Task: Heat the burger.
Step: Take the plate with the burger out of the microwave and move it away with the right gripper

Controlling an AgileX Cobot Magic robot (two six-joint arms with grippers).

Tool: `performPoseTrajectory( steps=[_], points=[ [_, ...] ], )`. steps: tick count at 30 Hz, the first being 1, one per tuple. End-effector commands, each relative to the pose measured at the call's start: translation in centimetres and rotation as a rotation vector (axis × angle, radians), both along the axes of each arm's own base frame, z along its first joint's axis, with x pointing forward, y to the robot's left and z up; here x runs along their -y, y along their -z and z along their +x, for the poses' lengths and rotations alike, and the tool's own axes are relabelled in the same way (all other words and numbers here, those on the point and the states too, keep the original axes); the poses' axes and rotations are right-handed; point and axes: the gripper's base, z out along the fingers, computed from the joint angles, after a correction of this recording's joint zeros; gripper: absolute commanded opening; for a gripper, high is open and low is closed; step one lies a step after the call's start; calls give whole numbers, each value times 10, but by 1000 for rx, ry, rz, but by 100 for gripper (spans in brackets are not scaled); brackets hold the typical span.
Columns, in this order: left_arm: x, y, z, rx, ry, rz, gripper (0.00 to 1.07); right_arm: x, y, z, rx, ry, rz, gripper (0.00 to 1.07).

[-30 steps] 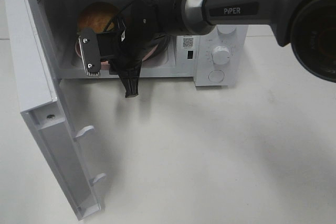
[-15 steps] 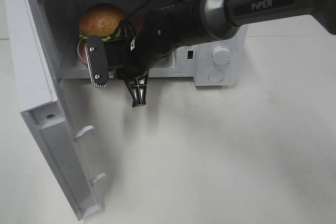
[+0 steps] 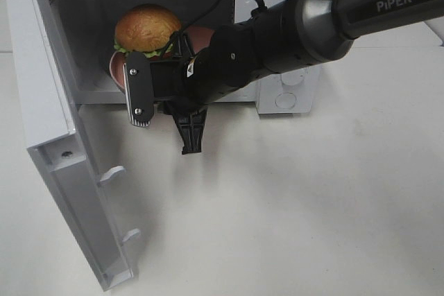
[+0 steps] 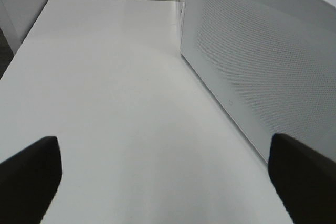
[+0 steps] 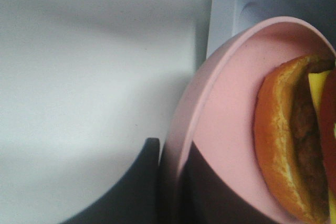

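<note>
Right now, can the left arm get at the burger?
Probably not. The burger sits inside the microwave, behind the open door, with the right end effector clamping its pink plate.

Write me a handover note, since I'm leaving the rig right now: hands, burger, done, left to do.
Right hand: shut on the rim of the pink plate, at the microwave opening.
Left hand: open, empty, over bare table beside the open door.
Burger: on the plate, in the cavity mouth.
Done: door open.
Left: draw the plate fully out onto the table, release.
</note>
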Motion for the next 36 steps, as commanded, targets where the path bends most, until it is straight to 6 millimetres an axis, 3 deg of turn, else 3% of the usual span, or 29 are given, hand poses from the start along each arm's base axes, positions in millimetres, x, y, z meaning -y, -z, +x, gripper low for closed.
performPoseTrajectory(
  steps=[1, 19, 36],
  points=[
    [0, 1, 0, 6, -4, -5, 100, -1, -24, -4, 110, -11, 71, 0],
    [0, 1, 0, 6, -4, -5, 100, 37, -32, -59, 114, -24, 69, 0],
    [0, 1, 0, 6, -4, -5, 100, 97, -37, -122, 100, 11, 82, 0]
  ],
)
